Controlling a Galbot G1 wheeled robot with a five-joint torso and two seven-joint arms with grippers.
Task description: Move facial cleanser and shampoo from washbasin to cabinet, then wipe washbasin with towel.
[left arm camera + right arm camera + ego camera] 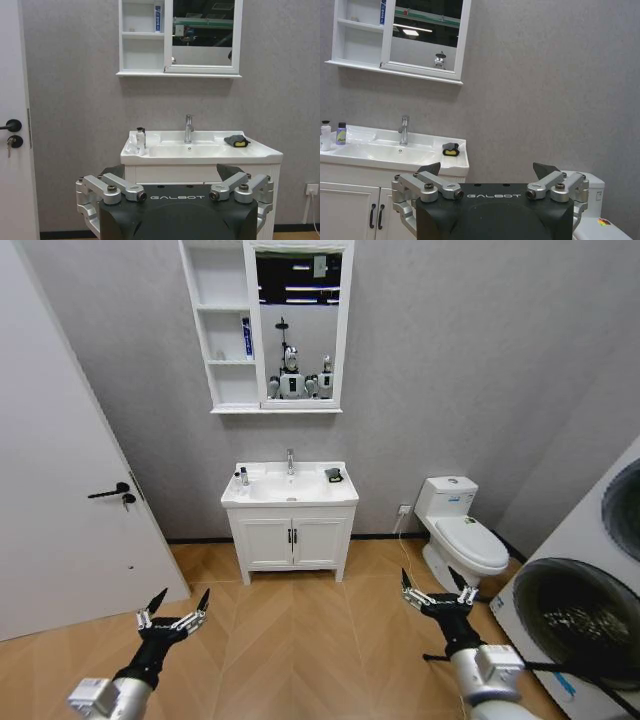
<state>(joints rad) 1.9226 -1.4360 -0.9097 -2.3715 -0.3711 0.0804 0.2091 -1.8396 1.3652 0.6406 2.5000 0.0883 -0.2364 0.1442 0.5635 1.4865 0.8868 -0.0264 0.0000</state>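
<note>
The white washbasin (pixel 290 490) stands against the far wall, a stretch of floor away from me. On its left rim stand two small bottles (pixel 243 476), one white with a dark cap (pixel 325 136) and one purplish (pixel 341 134); which is the facial cleanser and which the shampoo I cannot tell. The dark towel (pixel 334 475) lies on the right rim. Above hangs the cabinet (pixel 225 330) with a blue-white tube (pixel 247 338) on its middle shelf. My left gripper (pixel 175 612) and right gripper (pixel 435 590) hover well above the floor, both open and holding nothing.
A white door (pixel 60 510) with a black handle is on the left. A toilet (pixel 462 535) stands right of the two-door vanity (pixel 292 540), and a washing machine (pixel 585 610) is at the far right. Wooden floor (pixel 300 640) lies between me and the vanity.
</note>
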